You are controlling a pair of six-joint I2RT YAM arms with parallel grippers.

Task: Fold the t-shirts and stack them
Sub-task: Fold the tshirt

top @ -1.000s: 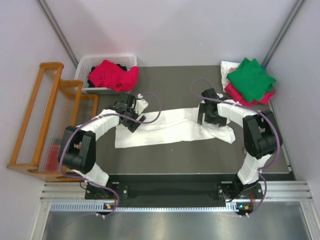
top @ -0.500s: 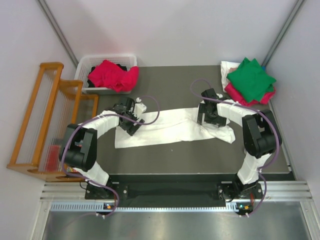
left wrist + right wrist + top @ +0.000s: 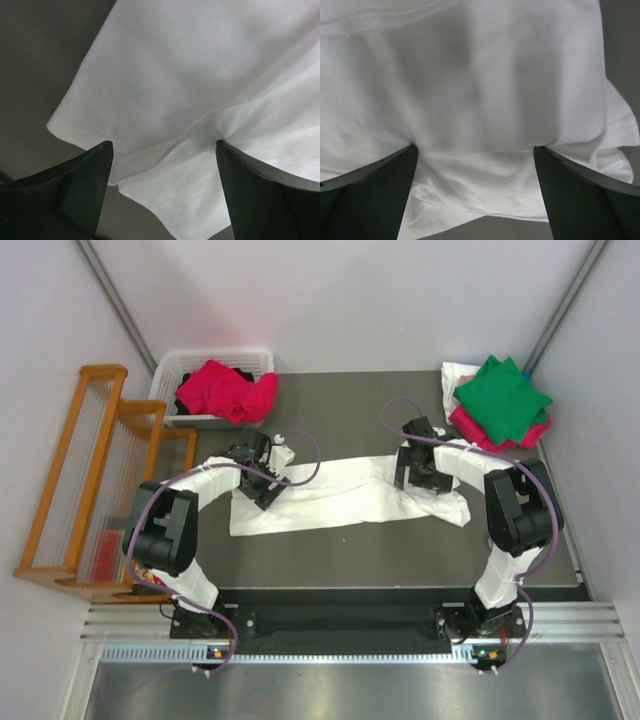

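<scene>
t-shirt (image 3: 330, 498), white, flat across table (image 3: 340, 405); left pincer (image 3: 162, 145), right pincer (image 3: 475, 147) both agape, tips pressing its cloth.

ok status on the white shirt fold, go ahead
Left claw open, right claw open, both tips down on the white t-shirt. Shirt lies in a long strip across the table. Nothing in the way.

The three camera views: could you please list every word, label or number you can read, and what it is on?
None can be read.
The flat white cloth t-shirt shows no print in any view; the white slotted plastic basket and folded green cloth shirt bear no visible label.
</scene>
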